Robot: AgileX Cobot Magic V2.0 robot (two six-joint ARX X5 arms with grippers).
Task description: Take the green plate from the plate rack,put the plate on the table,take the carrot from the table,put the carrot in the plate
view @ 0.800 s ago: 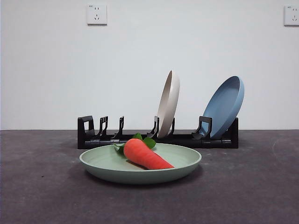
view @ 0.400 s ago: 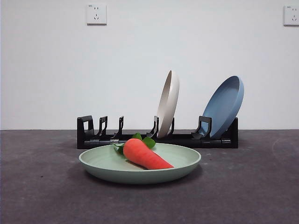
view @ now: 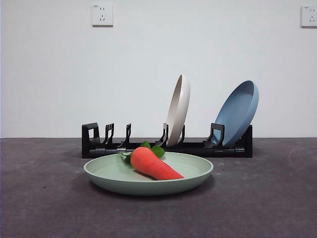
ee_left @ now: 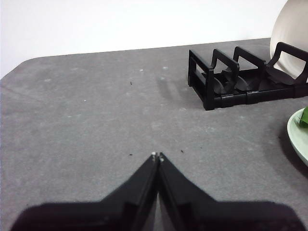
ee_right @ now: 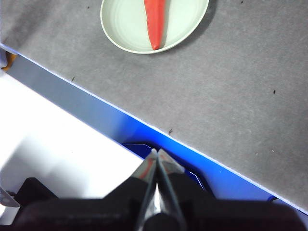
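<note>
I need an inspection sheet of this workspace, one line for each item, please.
Surface: the table, dark grey, speckled.
Job's things: the carrot lies in the green plate, flat on the table before the plate rack.
Clutter: cream plate and blue plate stand in the rack.
Grippers: left gripper shut, over bare table; right gripper shut, beyond the table edge.
Cables: nothing seen.
Surroundings: white wall, two sockets.

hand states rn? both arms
Left hand: closed, empty, over bare table.
Right hand: closed, empty, past the table edge, away from the plate.
</note>
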